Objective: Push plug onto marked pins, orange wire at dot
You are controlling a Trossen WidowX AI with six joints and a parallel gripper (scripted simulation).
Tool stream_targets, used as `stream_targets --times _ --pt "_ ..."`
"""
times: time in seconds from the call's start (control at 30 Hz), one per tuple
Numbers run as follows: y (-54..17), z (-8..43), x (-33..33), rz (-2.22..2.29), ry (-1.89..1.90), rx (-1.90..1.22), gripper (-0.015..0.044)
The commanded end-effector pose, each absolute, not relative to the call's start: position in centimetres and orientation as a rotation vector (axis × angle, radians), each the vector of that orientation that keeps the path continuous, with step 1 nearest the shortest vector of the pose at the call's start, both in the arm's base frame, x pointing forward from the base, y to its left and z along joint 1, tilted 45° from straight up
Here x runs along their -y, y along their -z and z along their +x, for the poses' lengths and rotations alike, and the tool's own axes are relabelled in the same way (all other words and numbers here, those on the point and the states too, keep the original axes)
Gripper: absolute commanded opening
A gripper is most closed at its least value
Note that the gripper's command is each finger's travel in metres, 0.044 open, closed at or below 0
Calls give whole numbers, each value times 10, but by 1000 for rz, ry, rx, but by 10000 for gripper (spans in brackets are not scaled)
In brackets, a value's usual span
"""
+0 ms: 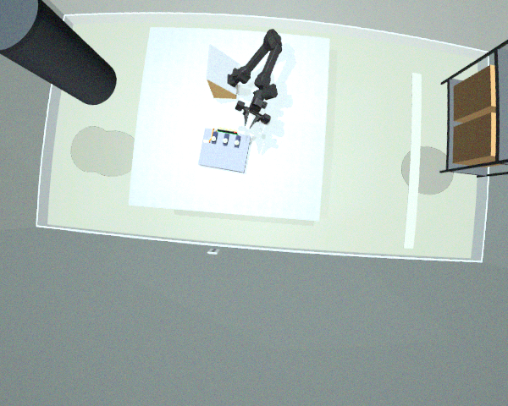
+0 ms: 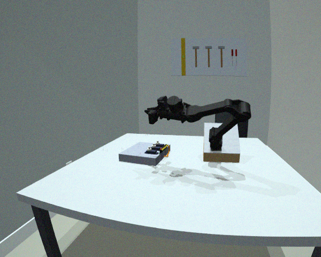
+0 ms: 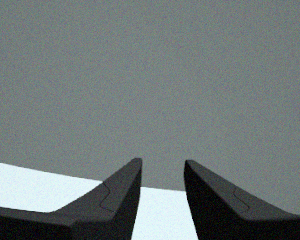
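Note:
The grey-blue holder [image 1: 223,157] [image 2: 137,158] lies on the table. Three small dark servos with pale round tops sit along its edge on the arm's side; the middle servo [image 1: 225,139] is one of them. A dark strip with green and red colouring [image 1: 226,131] runs along that edge; single pins are too small to tell. An orange lead [image 1: 211,136] [image 2: 169,151] shows at one end of the edge and hangs down its side. The plug cannot be made out. My gripper [image 1: 248,126] [image 3: 163,166] is open partway with nothing between its fingers, high above the table beside the holder.
The arm stands by a raised block with a pale top and brown side [image 1: 221,90] [image 2: 221,157]. The white table [image 1: 179,188] [image 2: 99,193] carries the holder. A large dark cylinder [image 1: 70,61] and a shelf with brown boxes [image 1: 472,137] stand beyond the table.

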State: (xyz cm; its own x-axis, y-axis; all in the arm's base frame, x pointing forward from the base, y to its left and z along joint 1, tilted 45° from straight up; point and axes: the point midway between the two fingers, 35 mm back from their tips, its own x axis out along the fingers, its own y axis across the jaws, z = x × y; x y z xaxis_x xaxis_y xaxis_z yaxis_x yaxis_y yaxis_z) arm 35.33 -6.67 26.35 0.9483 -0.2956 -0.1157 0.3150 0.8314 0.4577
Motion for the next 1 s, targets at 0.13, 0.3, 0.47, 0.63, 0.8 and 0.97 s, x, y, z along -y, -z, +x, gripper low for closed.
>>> stream_targets --times 0.13,0.3,0.47,0.63,0.8,0.97 --pt "-284 345 46 350 221 -27 115" --pt "-296 338 33 255 156 -11 115" --pt "-309 330 20 159 95 12 115" --pt "-320 321 8 62 36 41 115" --pt "-323 322 2 18 0 25 115" --pt "-307 342 7 68 -2 -86 115"
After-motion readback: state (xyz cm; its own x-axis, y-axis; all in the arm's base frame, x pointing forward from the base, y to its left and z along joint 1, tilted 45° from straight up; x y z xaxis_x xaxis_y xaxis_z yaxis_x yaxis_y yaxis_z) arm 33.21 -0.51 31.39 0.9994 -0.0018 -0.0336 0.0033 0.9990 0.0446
